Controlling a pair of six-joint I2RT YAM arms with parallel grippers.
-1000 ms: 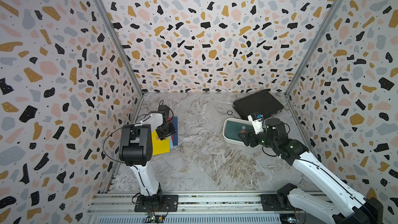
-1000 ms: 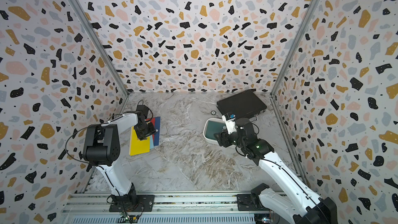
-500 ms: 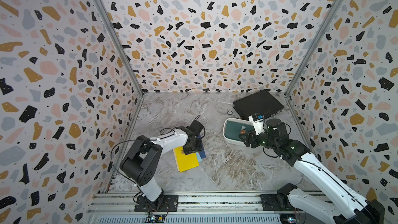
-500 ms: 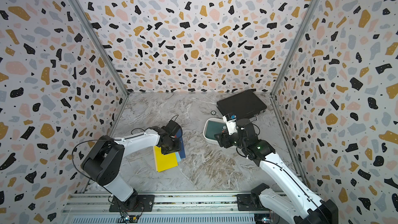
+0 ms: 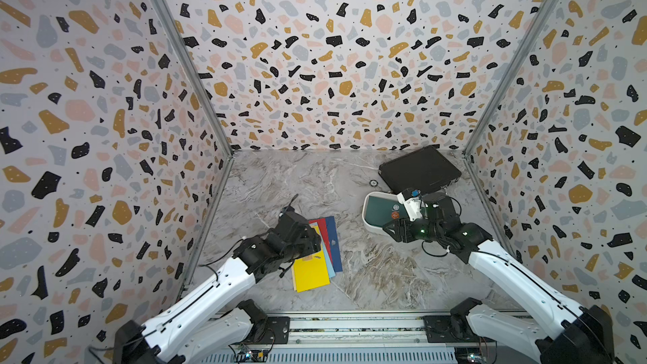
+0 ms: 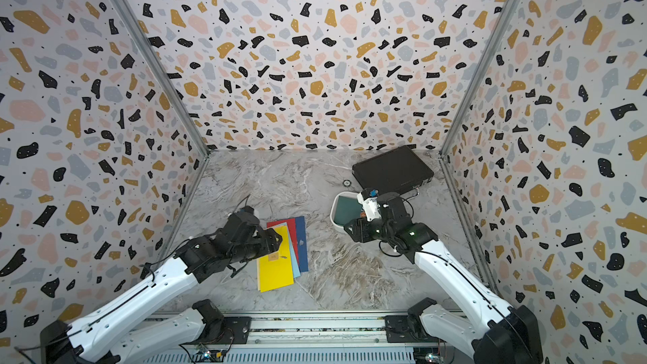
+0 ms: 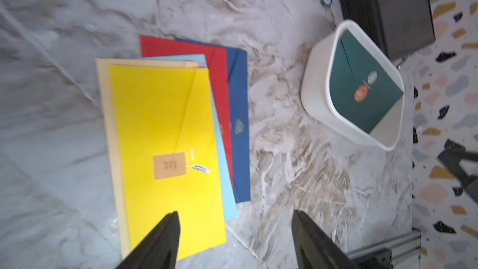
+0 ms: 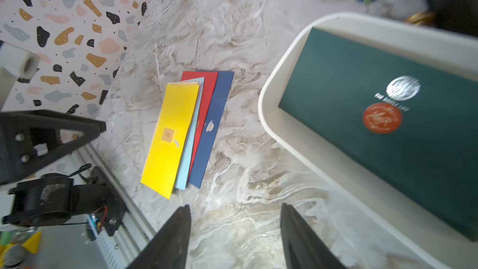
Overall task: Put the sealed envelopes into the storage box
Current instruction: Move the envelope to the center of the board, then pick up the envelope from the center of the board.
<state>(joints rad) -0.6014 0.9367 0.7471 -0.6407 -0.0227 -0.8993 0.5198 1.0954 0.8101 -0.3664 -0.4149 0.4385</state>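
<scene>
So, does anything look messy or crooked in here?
A little. The envelope pile on the table is fanned out, with red, light blue and navy edges showing beside the yellow one. The dark green envelope lies crooked in the white storage box, not lined up with its walls.

Three walls stand around the floor. They are white with black, gold, pink and grey spots. The floor is grey and brown like marble. Metal posts run up the back corners. A metal rail lies in front.
</scene>
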